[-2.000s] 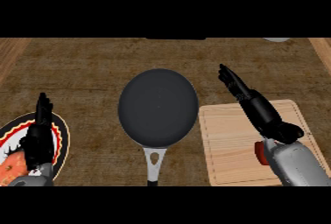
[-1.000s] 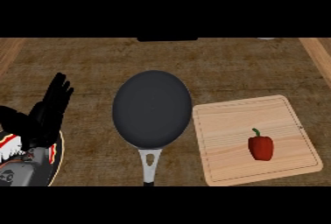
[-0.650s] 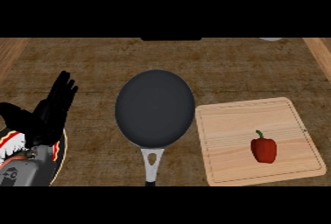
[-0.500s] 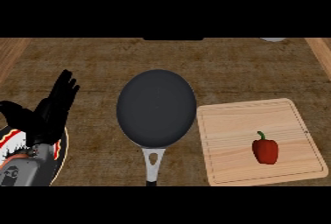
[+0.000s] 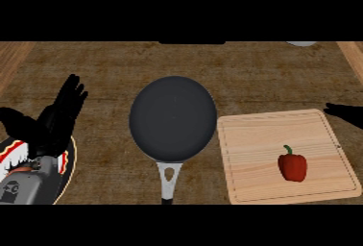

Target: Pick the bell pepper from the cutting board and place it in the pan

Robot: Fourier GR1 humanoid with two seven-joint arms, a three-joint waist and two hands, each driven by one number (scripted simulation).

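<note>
Left hand (image 5: 60,117) rested at the left edge, fingers straight and released, above a plate (image 5: 65,166). Right hand (image 5: 345,114) barely showed; its grasp couldn't be told. Pepper (image 5: 292,166) sat on the board (image 5: 255,144), beside the pan (image 5: 172,117) on the tabletop (image 5: 248,72).

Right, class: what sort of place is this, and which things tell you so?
Most likely a kitchen worktop: a black pan sits beside a wooden cutting board holding a red bell pepper.
</note>
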